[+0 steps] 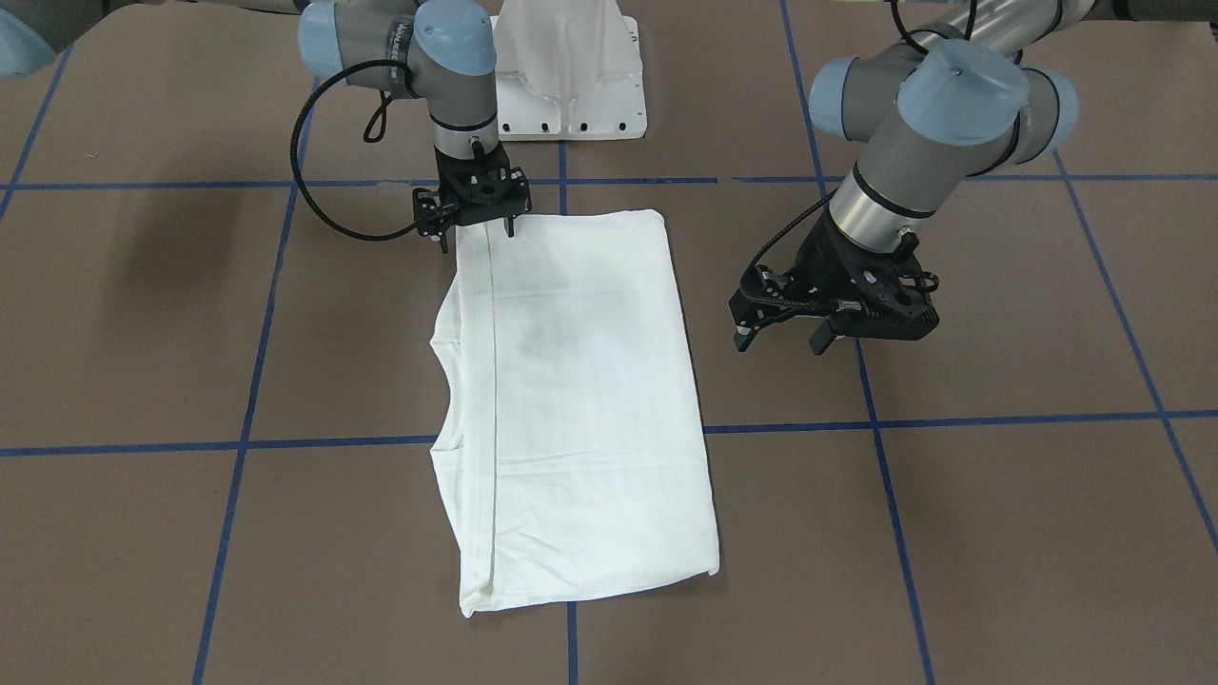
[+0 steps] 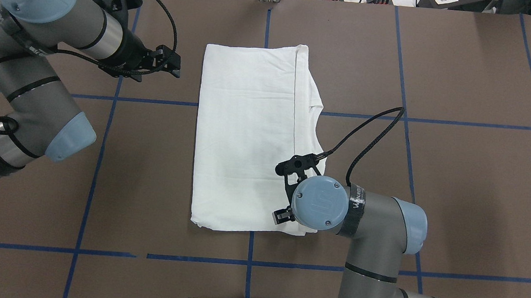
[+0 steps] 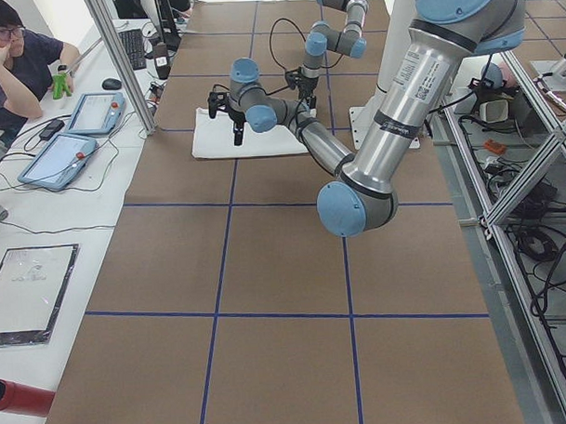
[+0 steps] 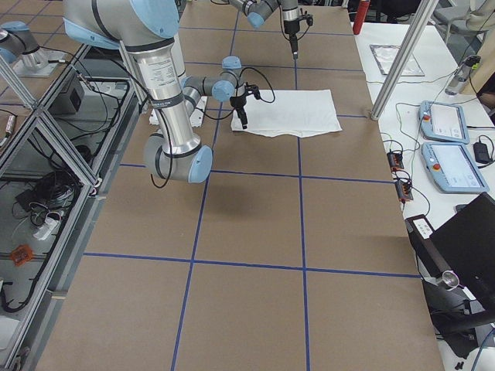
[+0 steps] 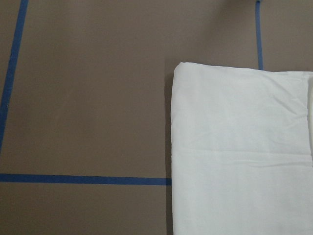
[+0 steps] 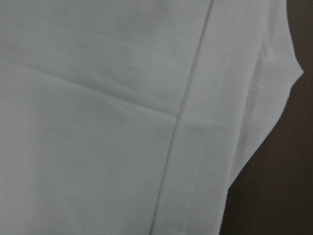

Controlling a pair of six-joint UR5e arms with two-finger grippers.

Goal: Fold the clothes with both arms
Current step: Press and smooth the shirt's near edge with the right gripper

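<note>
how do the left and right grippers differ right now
The right gripper stands at a corner of the white T-shirt; the left gripper hangs over the bare table beside the shirt, apart from it. The right gripper points straight down; the left gripper is tilted. Both look open, and neither seems to hold cloth.

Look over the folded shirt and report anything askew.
The white T-shirt lies flat, but its long edge on the robot's right is untidy. A lower layer juts past the straight folded hem, with a curved notch midway. The other three edges look straight.
</note>
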